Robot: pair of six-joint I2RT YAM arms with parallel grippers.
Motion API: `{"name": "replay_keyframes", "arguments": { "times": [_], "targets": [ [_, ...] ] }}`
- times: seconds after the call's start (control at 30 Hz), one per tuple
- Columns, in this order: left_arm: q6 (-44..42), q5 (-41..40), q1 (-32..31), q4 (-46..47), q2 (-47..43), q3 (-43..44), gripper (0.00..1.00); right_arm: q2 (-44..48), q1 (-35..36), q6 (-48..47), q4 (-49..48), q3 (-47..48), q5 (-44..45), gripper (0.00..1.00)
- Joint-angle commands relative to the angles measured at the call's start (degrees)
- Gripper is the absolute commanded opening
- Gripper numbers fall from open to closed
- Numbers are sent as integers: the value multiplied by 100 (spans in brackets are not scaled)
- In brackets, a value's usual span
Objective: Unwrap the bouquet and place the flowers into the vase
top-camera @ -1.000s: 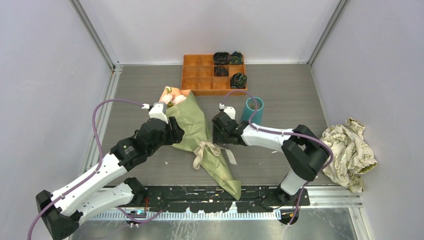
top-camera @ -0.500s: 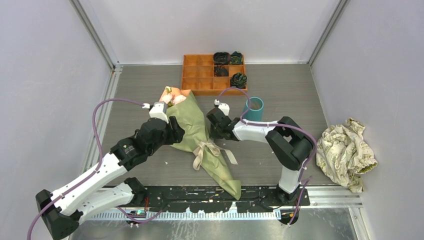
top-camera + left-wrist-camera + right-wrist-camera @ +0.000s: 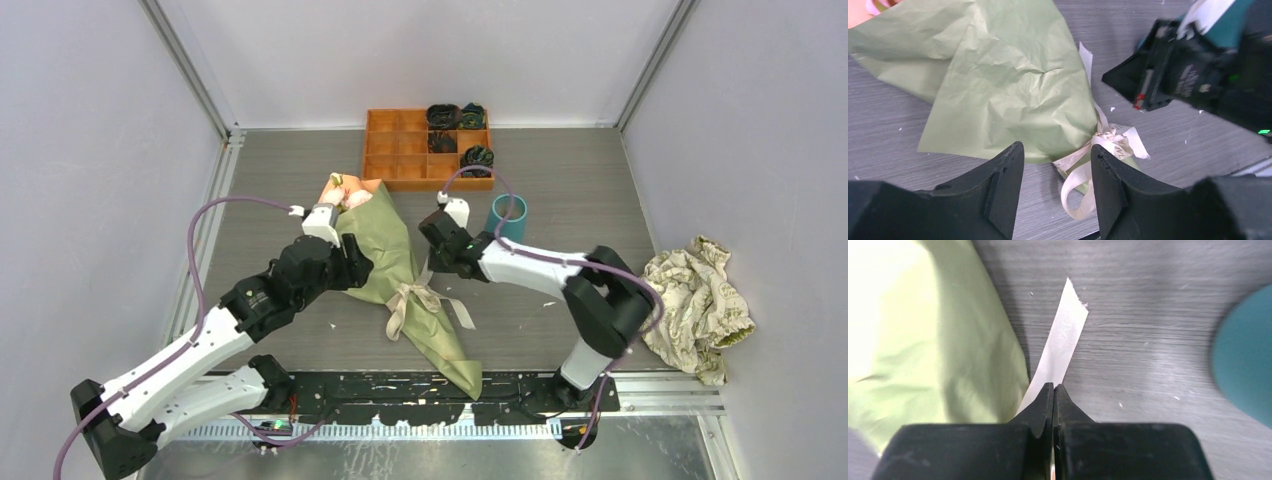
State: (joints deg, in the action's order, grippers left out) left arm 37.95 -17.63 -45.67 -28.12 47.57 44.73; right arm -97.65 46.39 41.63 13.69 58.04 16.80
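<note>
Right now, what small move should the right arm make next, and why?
Probably open and grasp the ribbon's loose end to undo the bow: the right end effector is shut and empty beside it, the bow is tied, and the left end effector hangs open nearby.

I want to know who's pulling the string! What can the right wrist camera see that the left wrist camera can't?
Only the right wrist: a close look at the right gripper shut and empty by the ribbon tail. Only the left wrist: the tied bow, with the left gripper open near it. Both: the green paper, the teal vase and the grey table.
</note>
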Motion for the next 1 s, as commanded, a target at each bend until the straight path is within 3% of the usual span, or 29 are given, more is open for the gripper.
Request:
{"name": "replay_keyframes", "arguments": {
  "times": [0.0,0.3,0.33,0.43,0.57,0.97],
  "targets": [
    [-304,505,-98,707,121,115,53,1433,10,-275,426,147,610,1],
    [-667,475,-702,1196,628,344,52,2066,8,-502,879,414,254,1],
    [-668,471,-736,1227,696,351,52,2051,10,-517,933,406,174,5],
    [-652,442,-837,1310,853,365,52,2140,12,-468,982,171,-205,33],
    [-595,230,-945,1349,1034,379,52,2431,18,-270,777,-610,-603,46],
    [-548,-730,-950,1693,2078,554,52,2792,259,97,328,-1751,-1296,49]
  ]
}}
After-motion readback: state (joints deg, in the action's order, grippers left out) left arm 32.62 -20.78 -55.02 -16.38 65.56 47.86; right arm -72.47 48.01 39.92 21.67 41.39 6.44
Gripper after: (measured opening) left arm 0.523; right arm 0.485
